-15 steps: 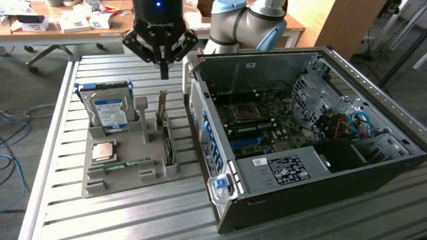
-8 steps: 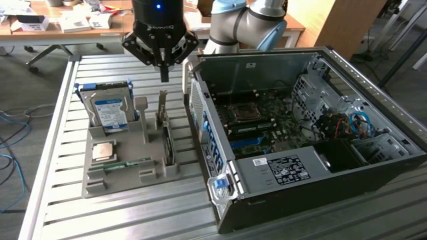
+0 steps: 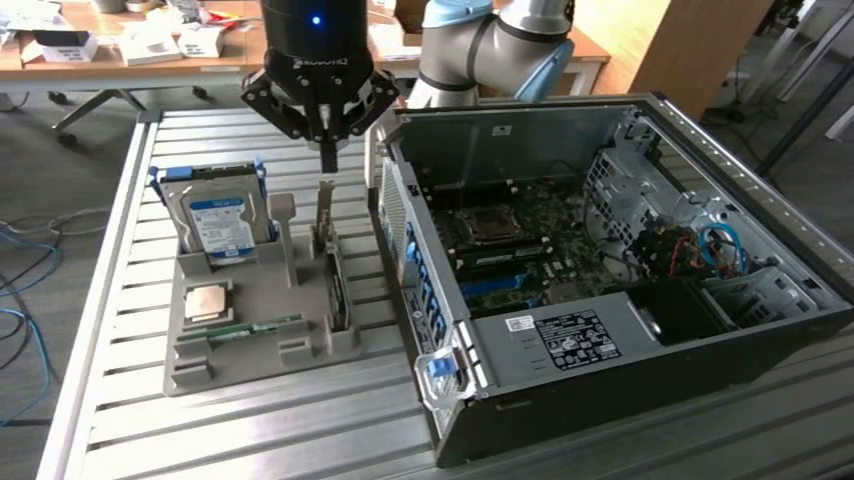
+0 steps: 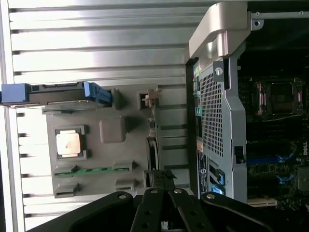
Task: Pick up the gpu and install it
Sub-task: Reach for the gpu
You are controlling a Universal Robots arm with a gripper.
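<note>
The gpu stands on its edge in a slot of the grey holder tray, with its narrow metal bracket rising at the far end. In the wrist view the gpu is seen edge-on as a thin dark strip. My gripper hangs just above the bracket end of the card, fingers pressed together and shut on nothing. The same closed fingertips sit over the card's line in the wrist view. The open computer case lies at the exterior view's right of the tray, its motherboard exposed.
The tray also holds a silver hard drive with a blue label, a square processor and a green memory stick. The case's perforated rear wall stands close beside the card. Everything rests on a slatted metal table.
</note>
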